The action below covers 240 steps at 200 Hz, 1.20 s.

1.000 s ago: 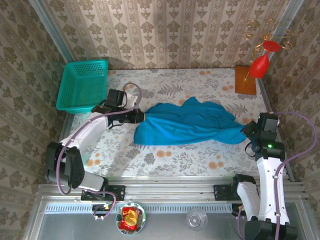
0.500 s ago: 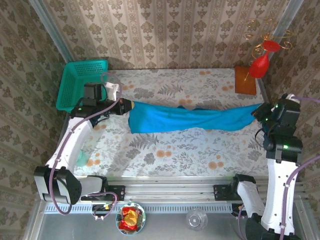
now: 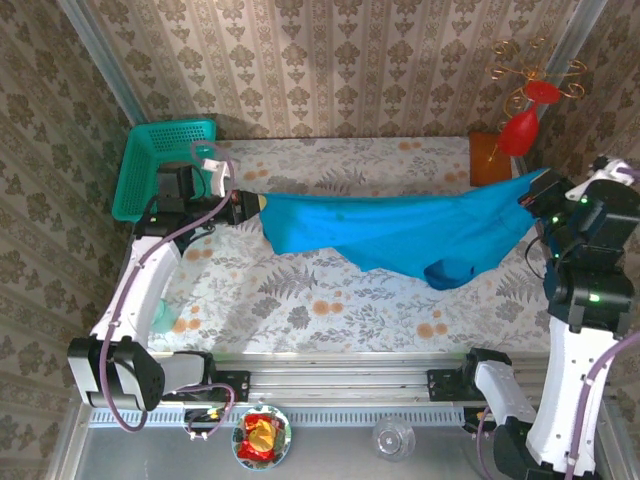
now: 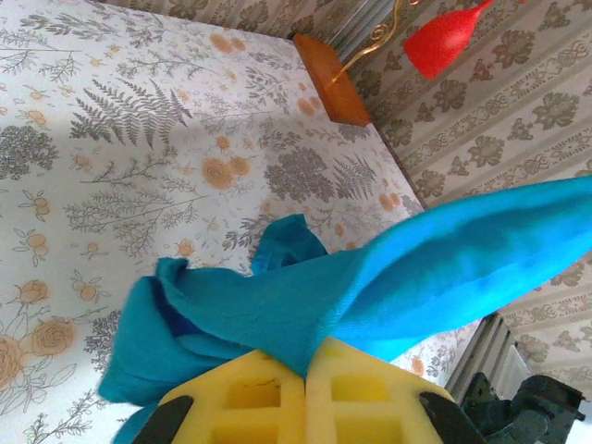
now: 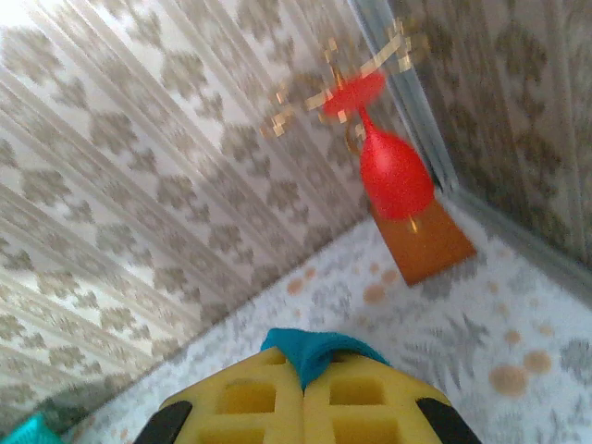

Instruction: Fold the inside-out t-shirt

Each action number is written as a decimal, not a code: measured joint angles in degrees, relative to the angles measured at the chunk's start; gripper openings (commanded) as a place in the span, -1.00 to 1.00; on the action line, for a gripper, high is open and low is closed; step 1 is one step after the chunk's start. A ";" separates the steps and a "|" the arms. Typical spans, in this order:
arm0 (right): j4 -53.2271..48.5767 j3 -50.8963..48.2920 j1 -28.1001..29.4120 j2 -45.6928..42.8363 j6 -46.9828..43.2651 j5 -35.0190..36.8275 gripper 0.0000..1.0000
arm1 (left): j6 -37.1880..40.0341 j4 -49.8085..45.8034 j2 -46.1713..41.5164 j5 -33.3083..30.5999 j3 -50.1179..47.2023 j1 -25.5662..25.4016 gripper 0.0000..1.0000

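Note:
The blue-teal t-shirt [image 3: 400, 228] hangs stretched in the air between my two grippers, across the middle of the table, with a sagging fold at its lower right. My left gripper [image 3: 256, 204] is shut on the shirt's left end; in the left wrist view the cloth [image 4: 370, 287] runs out from between the yellow pads [image 4: 250, 393]. My right gripper [image 3: 530, 192] is shut on the right end, raised near the right wall. In the right wrist view a small tuft of teal cloth [image 5: 314, 351] sticks out between the pressed pads [image 5: 370, 398].
A teal mesh basket [image 3: 165, 170] stands at the back left corner. A brown wooden block [image 3: 488, 160] with a red ornament [image 3: 520, 130] sits at the back right. The floral tablecloth [image 3: 330, 300] lies bare in front of the shirt. Walls close in on three sides.
Both grippers have lifted and pulled apart, raising the shirt off the table. The right gripper rose toward the back right.

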 measured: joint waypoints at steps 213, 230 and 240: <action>5.57 -37.03 0.00 0.26 4.46 -7.39 -1.00 | -5.33 -1.22 8.63 -14.38 -15.80 -17.59 -0.21; 5.57 -37.03 0.00 0.13 4.46 -7.41 -1.00 | -6.69 -2.21 9.33 -15.96 -15.82 -18.75 -0.20; 5.55 -36.98 0.00 -0.02 4.46 -7.41 -1.00 | -7.48 -2.23 9.33 -16.26 -15.82 -19.71 -0.20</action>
